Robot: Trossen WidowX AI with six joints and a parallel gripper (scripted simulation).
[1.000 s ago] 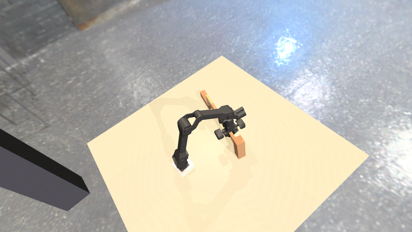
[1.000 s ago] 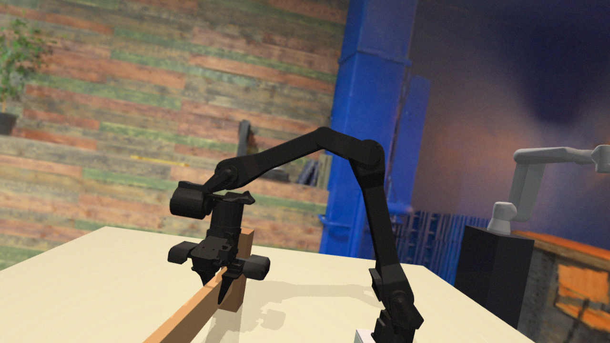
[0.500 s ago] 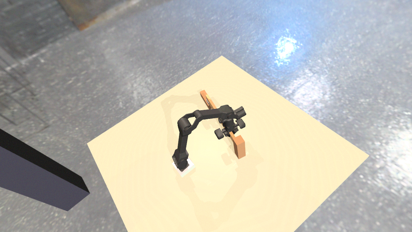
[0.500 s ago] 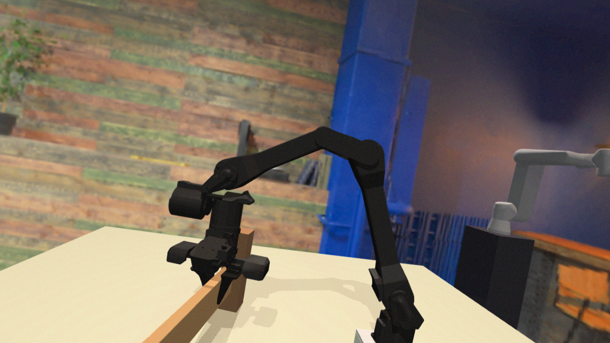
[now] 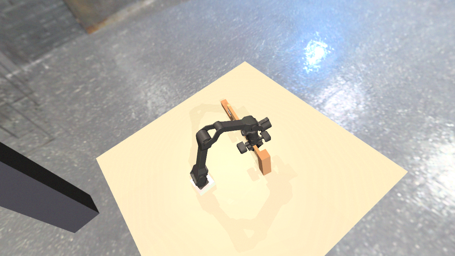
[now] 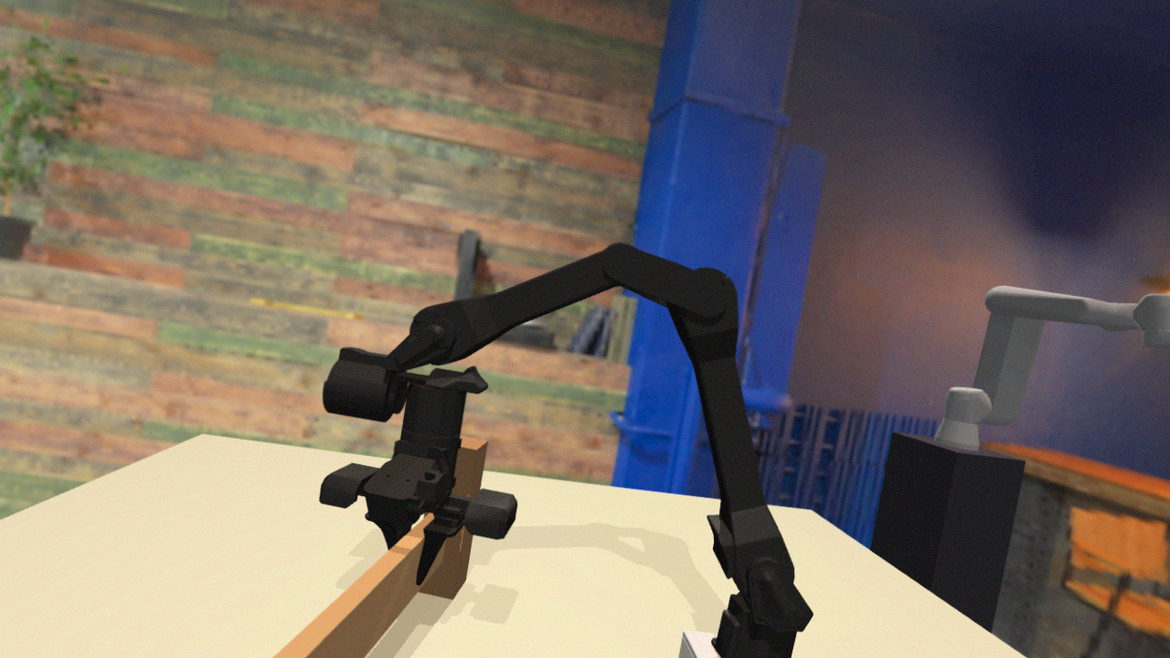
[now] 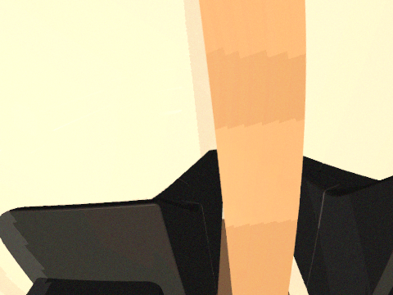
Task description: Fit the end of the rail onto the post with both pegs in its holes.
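1. The long, tan wooden bed rail [image 5: 233, 112] [image 6: 359, 601] [image 7: 262, 164] runs between the jaws, which are clenched on its two side faces near the post end. From there it stretches away on both sides of the grip.
2. The step in hand looks like the fitting of the near end onto the pegs, with the rail already raised off the table [image 5: 159, 178] [image 6: 204, 491] [image 7: 82, 82] at this end. It seems close to level, though these angles do not prove it.
3. The next move calls for checking height and line, then pushing along the rail's length toward the post until the end seats flush, with the far end kept in its bracket. Only then should the jaws release. A sideways or tilted push could bind the pegs.
4. The rail looks straight, slim and square-edged, its plain upper face crossed by darker bands of shade.
5. Just beyond the jaws, the short, orange-brown wooden post [image 5: 265, 164] [image 6: 473, 482] stands upright at the rail's end. Pegs and holes are out of sight, so contact and insertion cannot be confirmed.
6. Well apart from the jaws, at the opposite end, the rail lies beside the low, orange-brown footboard block [image 5: 224, 101]; its seating there is too small to judge.
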